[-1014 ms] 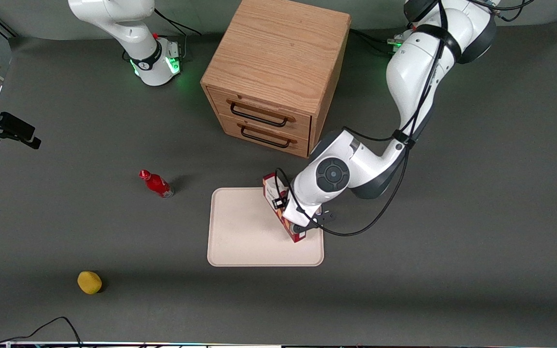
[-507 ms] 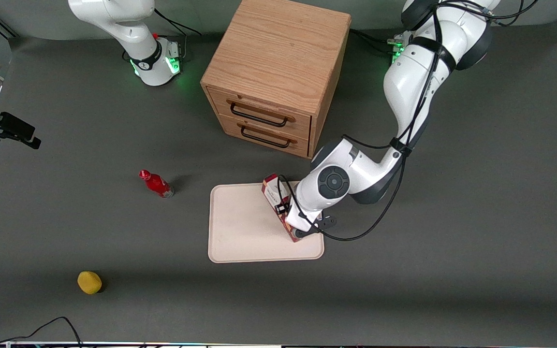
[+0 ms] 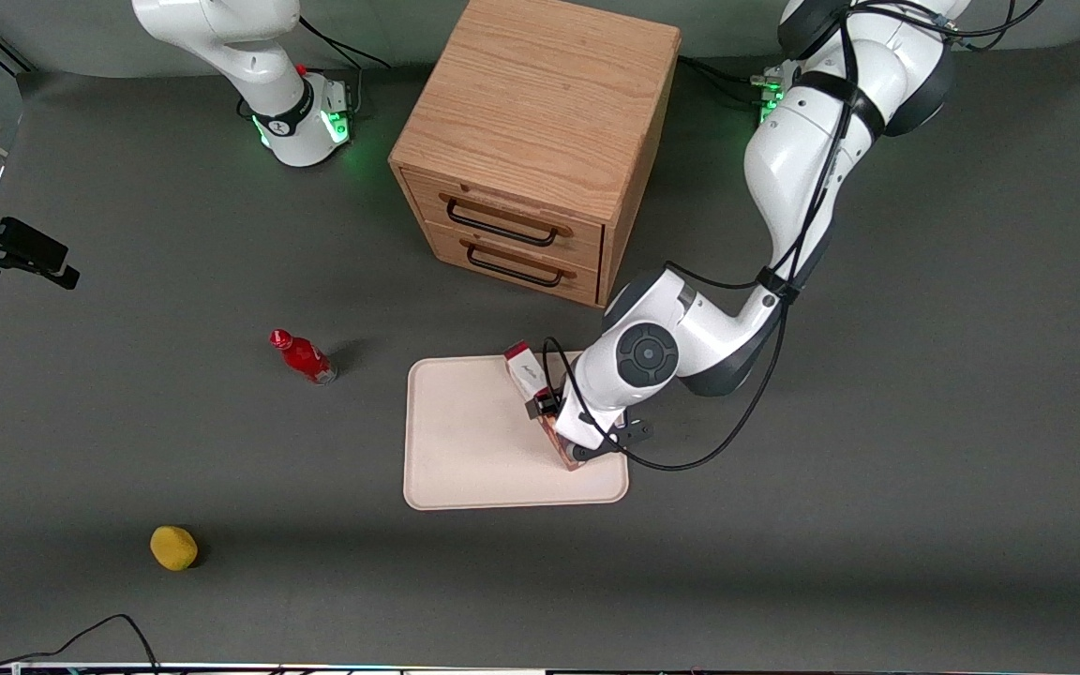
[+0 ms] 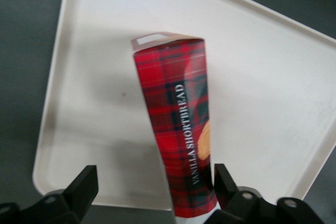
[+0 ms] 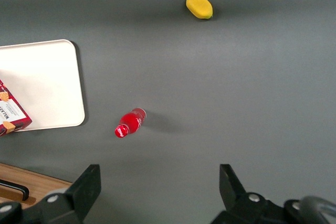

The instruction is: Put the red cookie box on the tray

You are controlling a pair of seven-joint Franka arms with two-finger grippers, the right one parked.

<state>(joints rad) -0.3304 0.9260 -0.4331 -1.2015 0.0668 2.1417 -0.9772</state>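
The red cookie box point(image 3: 527, 373) lies aslant on the cream-white tray point(image 3: 465, 450), along the tray's edge toward the working arm's end, its white end panel nearest the drawer cabinet. In the left wrist view the plaid box point(image 4: 178, 129) runs out from between my fingers over the tray point(image 4: 273, 87). My gripper point(image 4: 155, 183) is open. One finger point(image 4: 223, 182) is against the box's side, and the other finger point(image 4: 85, 187) stands well apart from it. In the front view the gripper point(image 3: 566, 433) is low over the box's nearer end, mostly hidden by the wrist.
A wooden two-drawer cabinet point(image 3: 535, 141) stands just farther from the front camera than the tray. A small red bottle point(image 3: 302, 356) lies toward the parked arm's end. A yellow lemon-like object point(image 3: 173, 547) sits nearer the camera, farther toward that end.
The box has dropped lower onto the tray and shows less of its face. The tray has slid slightly away from the front camera. The wrist shifted a little with the box.
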